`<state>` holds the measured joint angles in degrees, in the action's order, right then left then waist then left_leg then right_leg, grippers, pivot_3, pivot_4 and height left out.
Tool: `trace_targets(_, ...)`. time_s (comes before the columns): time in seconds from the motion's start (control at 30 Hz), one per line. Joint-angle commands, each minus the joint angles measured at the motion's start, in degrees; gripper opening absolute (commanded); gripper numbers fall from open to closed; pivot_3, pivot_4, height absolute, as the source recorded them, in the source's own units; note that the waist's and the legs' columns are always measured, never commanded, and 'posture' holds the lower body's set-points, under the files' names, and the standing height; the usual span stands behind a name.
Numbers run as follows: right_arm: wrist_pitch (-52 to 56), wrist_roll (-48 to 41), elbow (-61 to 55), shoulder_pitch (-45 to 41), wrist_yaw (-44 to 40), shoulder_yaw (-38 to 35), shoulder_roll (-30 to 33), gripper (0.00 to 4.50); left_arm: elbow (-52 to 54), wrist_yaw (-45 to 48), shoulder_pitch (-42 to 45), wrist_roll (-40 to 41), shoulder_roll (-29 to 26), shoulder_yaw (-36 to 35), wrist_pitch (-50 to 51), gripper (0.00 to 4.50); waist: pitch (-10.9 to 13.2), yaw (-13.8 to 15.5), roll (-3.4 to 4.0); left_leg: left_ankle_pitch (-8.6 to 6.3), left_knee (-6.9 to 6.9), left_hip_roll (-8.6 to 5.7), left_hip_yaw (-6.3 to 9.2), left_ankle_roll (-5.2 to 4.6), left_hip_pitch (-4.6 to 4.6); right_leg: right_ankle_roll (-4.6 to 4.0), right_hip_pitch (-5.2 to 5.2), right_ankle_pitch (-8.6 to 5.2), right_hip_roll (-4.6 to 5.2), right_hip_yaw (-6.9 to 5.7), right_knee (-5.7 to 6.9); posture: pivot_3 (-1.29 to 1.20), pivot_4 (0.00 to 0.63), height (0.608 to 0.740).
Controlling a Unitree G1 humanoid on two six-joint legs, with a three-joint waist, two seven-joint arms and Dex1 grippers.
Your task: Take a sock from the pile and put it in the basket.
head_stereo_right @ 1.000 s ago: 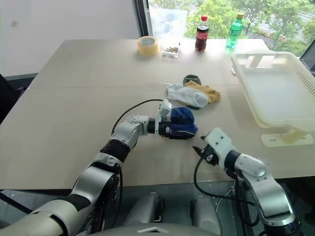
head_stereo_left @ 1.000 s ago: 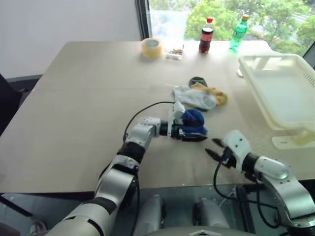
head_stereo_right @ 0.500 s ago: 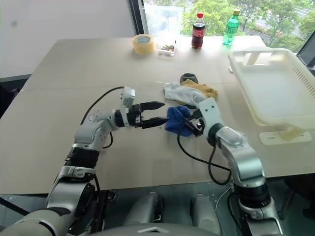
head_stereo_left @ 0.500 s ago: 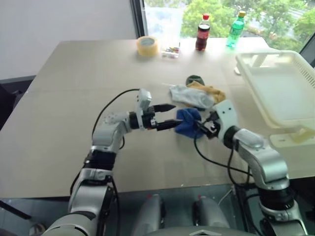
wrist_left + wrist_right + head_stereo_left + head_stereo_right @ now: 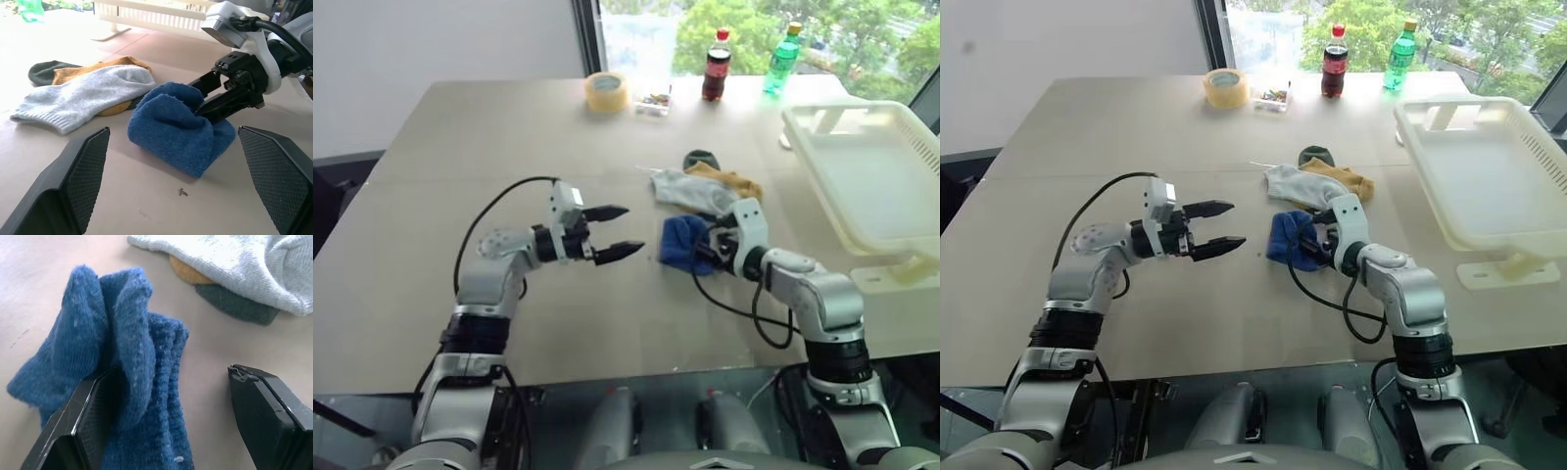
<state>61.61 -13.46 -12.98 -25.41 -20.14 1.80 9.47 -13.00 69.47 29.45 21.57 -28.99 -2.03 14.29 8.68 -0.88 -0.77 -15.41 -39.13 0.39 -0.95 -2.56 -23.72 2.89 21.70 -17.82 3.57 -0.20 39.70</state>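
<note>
Right tool [image 5: 1315, 240] straddles the blue sock [image 5: 1290, 239], jaws parted, not yet clamped; left tool [image 5: 1222, 227] released, just beside. Next: pinch, lift toward basket [image 5: 1489, 176] beyond.

Office-like test room: broad beige table [image 5: 460, 137] beside a window [image 5: 754, 24] with trees [image 5: 744, 20] outside.

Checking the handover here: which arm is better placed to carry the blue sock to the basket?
The right. Its claw is open around the blue sock, one finger against the fabric, and the basket lies on that side. The left claw is open and apart from the sock, farther from the basket.
</note>
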Motion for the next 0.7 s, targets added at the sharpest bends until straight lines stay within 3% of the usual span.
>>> trace_targets(0.03, 2.47, -3.39, -1.22, 0.21, 0.30, -6.03, 0.24, 3.70, 2.82, -1.41, -0.89, 1.13, -0.26, -1.20, -0.94, 4.50, -0.01, 0.02, 0.00, -0.01, 0.01, 0.00, 0.00, -0.02, 0.01, 0.00, -0.01, 0.00, 0.00, 0.00, -0.01, 0.00, 0.150, 0.740)
trace_targets(0.13, 2.18, -5.61, -5.19, 0.84, -2.02, -7.94, 2.60, 3.70, 3.38, -1.98, -1.43, 1.28, -0.25, -1.09, -0.90, 4.50, 0.00, 0.19, 0.00, -0.01, 0.01, 0.00, -0.01, -0.02, 0.00, 0.00, -0.01, 0.00, 0.01, 0.00, -0.01, 0.00, 0.150, 0.740)
trace_targets(0.23, 4.73, -8.16, -7.73, 1.71, -0.95, -9.20, 1.62, 4.44, 3.69, -2.37, -1.63, 1.40, -0.12, -0.71, -0.72, 4.50, 0.03, 0.03, 0.02, -0.02, 0.02, -0.02, 0.00, -0.03, -0.06, 0.00, 0.00, 0.00, 0.04, 0.00, -0.08, 0.00, 0.150, 0.740)
trace_targets(0.43, 10.73, -15.78, -10.29, -0.56, 2.58, -16.66, -7.07, 4.44, 3.31, -2.60, -0.91, 1.70, -0.31, -0.40, 0.09, 4.50, 0.04, -0.09, 0.05, -0.01, 0.14, 0.06, -0.02, -0.02, -0.03, 0.00, 0.06, 0.00, 0.00, 0.04, -0.05, 0.00, 0.150, 0.740)
trace_targets(0.57, 8.43, -12.36, -4.23, -1.91, 5.70, -10.95, -8.80, 4.44, 3.76, -1.80, -0.57, 2.23, -0.93, -0.42, 0.55, 4.50, 0.05, -0.08, 0.05, -0.01, 0.13, 0.01, -0.05, -0.02, -0.02, 0.00, 0.06, 0.00, 0.02, 0.04, -0.06, 0.00, 0.150, 0.740)
trace_targets(0.7, 3.77, -6.02, 1.97, -0.66, 6.64, -0.82, -4.63, 4.44, 4.68, -0.58, -0.40, 3.41, -1.76, -0.77, 1.29, 4.50, 0.05, -0.10, 0.06, 0.04, 0.14, -0.02, -0.06, 0.08, -0.04, 0.00, 0.08, 0.00, 0.02, 0.04, -0.09, 0.00, 0.150, 0.740)
